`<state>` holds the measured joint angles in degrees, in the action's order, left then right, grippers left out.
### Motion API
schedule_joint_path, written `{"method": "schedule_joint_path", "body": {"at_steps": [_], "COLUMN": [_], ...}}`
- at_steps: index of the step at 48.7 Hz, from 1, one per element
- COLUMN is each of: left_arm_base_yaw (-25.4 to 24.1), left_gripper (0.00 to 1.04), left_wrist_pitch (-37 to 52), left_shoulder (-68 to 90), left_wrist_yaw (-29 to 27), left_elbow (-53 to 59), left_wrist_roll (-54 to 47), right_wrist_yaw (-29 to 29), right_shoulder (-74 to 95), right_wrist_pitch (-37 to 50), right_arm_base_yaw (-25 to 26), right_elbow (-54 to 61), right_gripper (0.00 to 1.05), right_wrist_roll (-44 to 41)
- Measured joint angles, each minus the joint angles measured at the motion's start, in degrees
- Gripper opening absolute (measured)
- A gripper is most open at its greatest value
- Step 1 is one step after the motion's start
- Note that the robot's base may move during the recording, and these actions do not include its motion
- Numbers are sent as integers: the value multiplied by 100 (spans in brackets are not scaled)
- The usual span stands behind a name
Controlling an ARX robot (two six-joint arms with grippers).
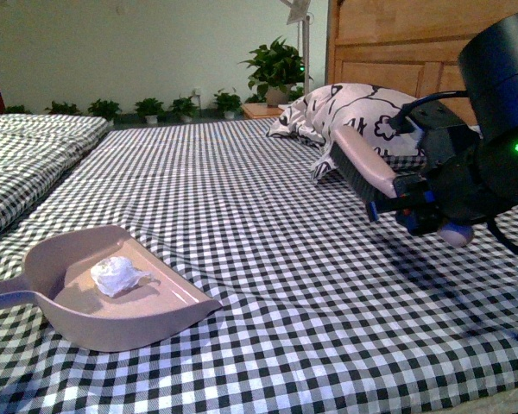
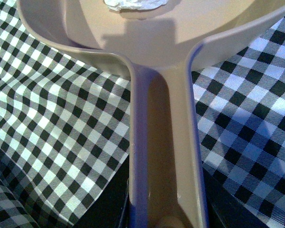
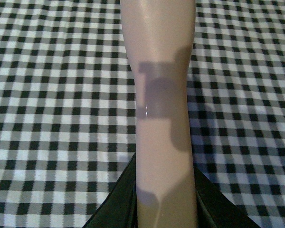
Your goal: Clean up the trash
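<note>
The trash (image 1: 117, 275), a small crumpled white wad, lies inside the pink dustpan (image 1: 160, 304) on the checkered bed at the near left. The wad's edge shows as trash (image 2: 135, 4) in the left wrist view. My left gripper (image 2: 165, 216) is shut on the dustpan handle (image 2: 164, 142); the gripper itself is outside the front view. At the right, my right gripper (image 1: 414, 200) is shut on the brush (image 1: 358, 164), holding it above the bed, dark bristles facing down-left. The right wrist view shows the brush handle (image 3: 164, 95) running out from my right gripper (image 3: 165, 209).
A black-and-white checkered sheet (image 1: 276, 259) covers the bed. A white, black-patterned pillow (image 1: 337, 108) lies at the far right against a wooden headboard (image 1: 397, 43). A folded checkered quilt lies along the left of the bed. Potted plants (image 1: 276, 69) line the far wall.
</note>
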<state>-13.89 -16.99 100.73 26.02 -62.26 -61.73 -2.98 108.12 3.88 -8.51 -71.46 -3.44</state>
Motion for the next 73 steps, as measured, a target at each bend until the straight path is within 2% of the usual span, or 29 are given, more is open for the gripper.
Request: {"method": "schedule_joint_path", "body": {"at_steps": [8, 12, 27, 36, 46, 55, 60, 73], "left_arm_base_yaw": [-2, 0, 4, 4, -7, -15, 15, 11], "left_gripper": [27, 27, 27, 27, 27, 27, 27, 27], "left_wrist_pitch": [2, 249, 815, 1274, 1965, 1840, 1519, 1019], "left_shoulder": [0, 0, -7, -151, -535, -1054, -1633, -3056], "left_wrist_yaw": [11, 269, 269, 227, -520, -883, -817, -691], "left_elbow": [2, 103, 107, -127, -570, -765, -785, -341], "left_wrist_roll": [11, 168, 455, 1095, 2594, 3897, 4555, 5007], "right_wrist_yaw": [-4, 2, 33, -2, -68, 70, 273, 601], "right_shoulder": [-136, -173, -334, -662, -1279, -1897, -2524, -3860], "right_wrist_pitch": [63, 83, 111, 111, 83, 26, 26, -175], "right_arm_base_yaw": [271, 284, 286, 378, 776, 1021, 1106, 1456], "right_elbow": [195, 271, 387, 520, 741, 881, 957, 1185], "right_gripper": [20, 20, 20, 20, 20, 20, 20, 20], "right_wrist_roll": [63, 70, 116, 282, 573, 767, 859, 1029]}}
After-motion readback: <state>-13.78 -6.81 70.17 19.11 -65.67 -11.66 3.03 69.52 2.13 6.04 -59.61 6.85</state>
